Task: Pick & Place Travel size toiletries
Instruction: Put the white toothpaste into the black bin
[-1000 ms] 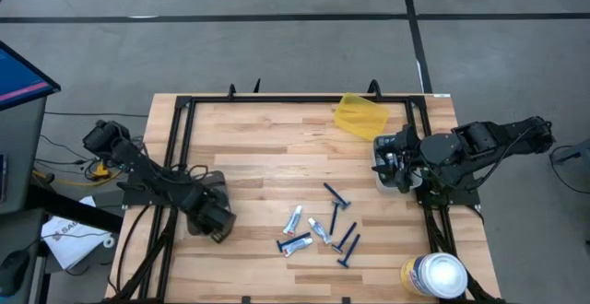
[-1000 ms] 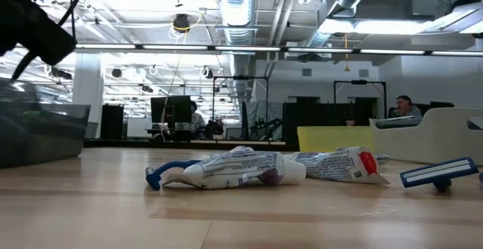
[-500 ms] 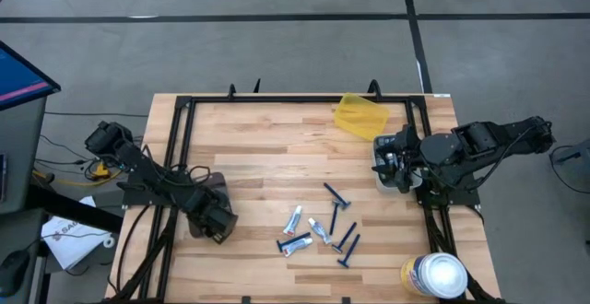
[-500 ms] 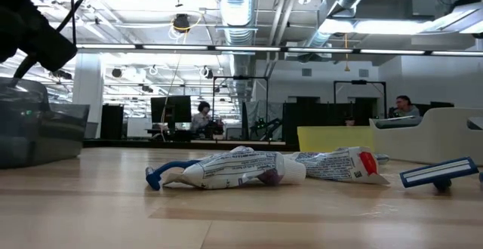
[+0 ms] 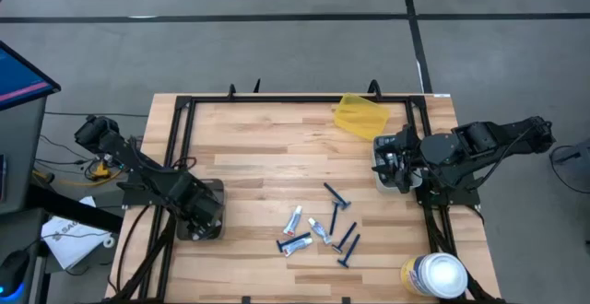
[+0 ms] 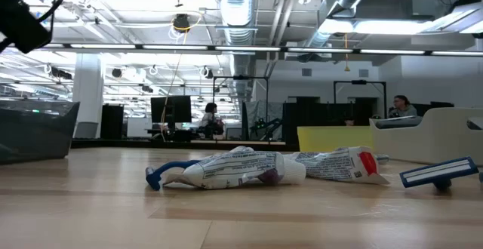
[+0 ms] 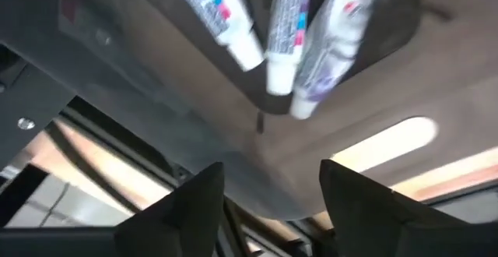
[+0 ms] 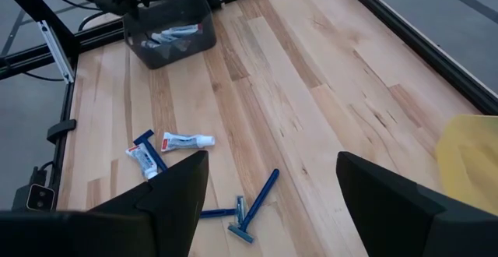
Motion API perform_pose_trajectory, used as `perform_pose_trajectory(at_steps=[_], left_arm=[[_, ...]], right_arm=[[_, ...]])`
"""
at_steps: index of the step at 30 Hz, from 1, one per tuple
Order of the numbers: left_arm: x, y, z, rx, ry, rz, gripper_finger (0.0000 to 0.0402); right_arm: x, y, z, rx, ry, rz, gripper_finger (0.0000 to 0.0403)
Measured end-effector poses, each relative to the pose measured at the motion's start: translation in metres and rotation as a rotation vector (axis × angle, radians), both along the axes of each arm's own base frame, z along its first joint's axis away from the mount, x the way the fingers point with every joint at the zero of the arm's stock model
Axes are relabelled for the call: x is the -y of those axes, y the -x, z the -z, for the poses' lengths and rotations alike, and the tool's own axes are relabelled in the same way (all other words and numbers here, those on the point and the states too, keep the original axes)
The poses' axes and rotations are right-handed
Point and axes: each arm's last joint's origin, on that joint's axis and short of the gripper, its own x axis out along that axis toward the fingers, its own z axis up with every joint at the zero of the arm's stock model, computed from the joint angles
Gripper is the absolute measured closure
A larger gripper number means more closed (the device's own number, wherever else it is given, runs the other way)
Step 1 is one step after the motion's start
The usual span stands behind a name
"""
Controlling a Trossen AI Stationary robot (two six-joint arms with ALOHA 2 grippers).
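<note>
High view, looking straight down on the table: the left claw hangs over a dark grey bin at the table's left edge, with the left arm reaching in from the left and bent at the elbow. In the left wrist view its fingers stand apart with nothing between them, and three white squeeze tubes lie side by side on the bin's floor just beyond; the pose suits a drop into the bin, so these tubes are judged already placed. The unsorted travel size toiletries remain in a loose cluster on the bare wood right of centre: more squeeze tubes and several dark-blue razors, some touching or overlapping, well apart from the bin. The right claw waits near the table's right edge, held above a light grey bin with its arm folded back; its fingers are spread wide and empty, and its camera looks across the scattered items toward the dark grey bin. A yellow container sits at the far edge and a white-lidded canister at the near right corner, neither involved.
</note>
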Motion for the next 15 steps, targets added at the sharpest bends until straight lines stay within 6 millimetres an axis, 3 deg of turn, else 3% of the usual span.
perform_pose_trajectory(at_steps=[6, 11, 15], left_arm=[[-0.01, -0.009, -0.011, 0.184, 0.047, -0.073, 0.0221], [-0.009, -0.042, -0.033, 0.691, 0.069, -0.179, 0.023], [-0.014, -0.07, -0.054, 1.114, -0.114, -0.252, 0.0233]], right_arm=[[0.0, 0.0, 0.0, -0.003, 0.015, -0.011, 0.0127], [-0.001, 0.0, 0.0, -0.004, 0.018, -0.016, 0.0127], [-0.001, 0.0, 0.0, -0.003, 0.018, -0.017, 0.0127]])
